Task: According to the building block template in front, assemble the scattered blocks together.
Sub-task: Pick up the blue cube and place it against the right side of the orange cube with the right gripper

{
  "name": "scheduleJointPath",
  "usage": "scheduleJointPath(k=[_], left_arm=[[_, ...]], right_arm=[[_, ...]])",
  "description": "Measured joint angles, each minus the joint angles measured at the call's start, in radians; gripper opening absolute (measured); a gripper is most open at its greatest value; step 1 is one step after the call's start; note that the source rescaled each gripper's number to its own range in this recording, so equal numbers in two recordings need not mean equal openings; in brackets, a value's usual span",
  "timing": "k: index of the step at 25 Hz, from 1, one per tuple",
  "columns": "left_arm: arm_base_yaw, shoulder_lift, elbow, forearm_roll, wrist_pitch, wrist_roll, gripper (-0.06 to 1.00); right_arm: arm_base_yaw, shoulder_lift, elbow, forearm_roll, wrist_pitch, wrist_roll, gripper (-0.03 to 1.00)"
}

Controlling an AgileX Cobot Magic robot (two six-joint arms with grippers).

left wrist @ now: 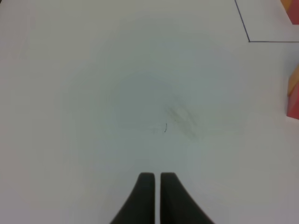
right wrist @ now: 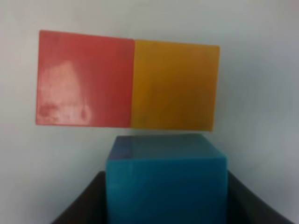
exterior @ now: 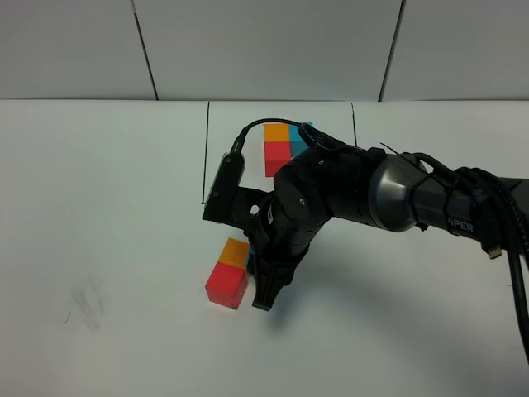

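Observation:
The template [exterior: 283, 145] is an orange, cyan-blue and red trio inside a thin black rectangle at the back. A loose red cube [exterior: 226, 285] and orange cube [exterior: 236, 251] lie side by side and touching, left of centre. My right gripper [exterior: 270, 283] reaches across next to them. In the right wrist view it [right wrist: 166, 207] is shut on the cyan-blue cube [right wrist: 166, 179], beside the orange cube [right wrist: 175, 86], which adjoins the red one [right wrist: 84, 79]. A narrow gap shows between cyan-blue and orange. My left gripper [left wrist: 156, 184] is shut, empty, over bare table.
The right arm's bulky dark body [exterior: 347, 194] covers the front right part of the black rectangle. A faint smudge [exterior: 87, 302] marks the white table at front left; it also shows in the left wrist view [left wrist: 182, 116]. The rectangle's corner [left wrist: 248, 41] is in that view too.

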Motion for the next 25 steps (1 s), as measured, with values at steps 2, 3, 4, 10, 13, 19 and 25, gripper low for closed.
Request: scheduleJointPath(k=[2,3,4,10,13,19,25], left_arm=[[0.000,0.000,0.000,0.000,0.000,0.000,0.00],[0.000,0.000,0.000,0.000,0.000,0.000,0.00],[0.000,0.000,0.000,0.000,0.000,0.000,0.00],[0.000,0.000,0.000,0.000,0.000,0.000,0.00],[0.000,0.000,0.000,0.000,0.000,0.000,0.00],[0.000,0.000,0.000,0.000,0.000,0.000,0.00],[0.000,0.000,0.000,0.000,0.000,0.000,0.00]], right_arm=[[0.000,0.002,-0.008,0.000,-0.004,0.003,0.49],[0.000,0.005,-0.014,0.000,-0.003,0.004,0.49],[0.000,0.009,-0.022,0.000,0.000,0.004,0.49],[0.000,0.029,-0.035,0.000,0.012,0.005,0.49],[0.000,0.029,-0.035,0.000,0.012,0.006,0.49],[0.000,0.029,-0.035,0.000,-0.001,0.008,0.49],[0.000,0.039,-0.036,0.000,-0.013,0.015,0.49]])
